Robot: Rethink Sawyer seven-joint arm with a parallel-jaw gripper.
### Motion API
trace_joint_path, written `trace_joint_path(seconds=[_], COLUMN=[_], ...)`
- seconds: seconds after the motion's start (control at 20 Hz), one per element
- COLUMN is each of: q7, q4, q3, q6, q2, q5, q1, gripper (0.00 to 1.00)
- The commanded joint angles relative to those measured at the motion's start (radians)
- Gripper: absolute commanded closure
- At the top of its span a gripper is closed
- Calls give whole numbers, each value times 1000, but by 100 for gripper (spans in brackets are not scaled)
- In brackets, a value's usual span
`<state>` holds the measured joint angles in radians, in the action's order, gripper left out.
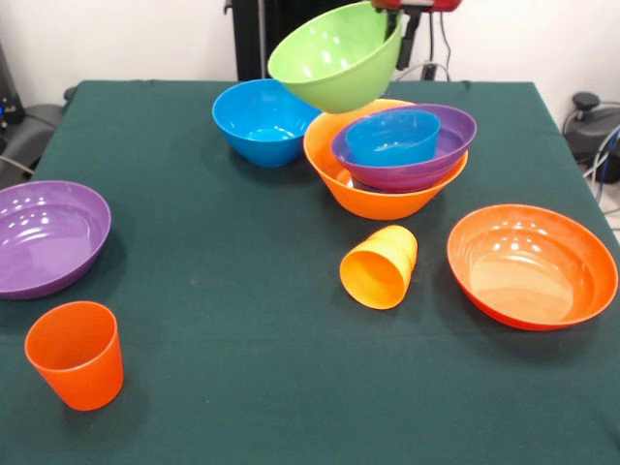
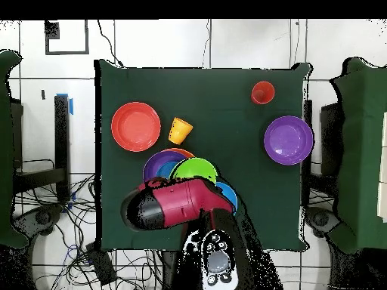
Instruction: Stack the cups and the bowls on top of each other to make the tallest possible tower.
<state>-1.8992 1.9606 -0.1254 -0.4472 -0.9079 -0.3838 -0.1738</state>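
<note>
A lime green bowl (image 1: pixel 336 55) hangs tilted in the air, its right rim pinched by the gripper (image 1: pixel 401 21) at the front view's top edge, above the far rim of the big yellow-orange bowl (image 1: pixel 378 199). That bowl holds a purple bowl (image 1: pixel 426 160) with a small blue bowl (image 1: pixel 392 137) inside. The gripper's upper part is cut off; overhead, the red arm (image 2: pixel 178 202) hides part of the stack.
</note>
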Motion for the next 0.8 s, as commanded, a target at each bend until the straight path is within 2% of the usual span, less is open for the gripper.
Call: trace_joint_path(seconds=[0.05,0.4,0.8], q7=[-207,-225,-202], q4=[35,23,5], q3=[17,25,8], q6=[73,95,129], q2=[58,78,130], q5=[44,58,53], q1=[57,79,46], gripper=[100,100,100])
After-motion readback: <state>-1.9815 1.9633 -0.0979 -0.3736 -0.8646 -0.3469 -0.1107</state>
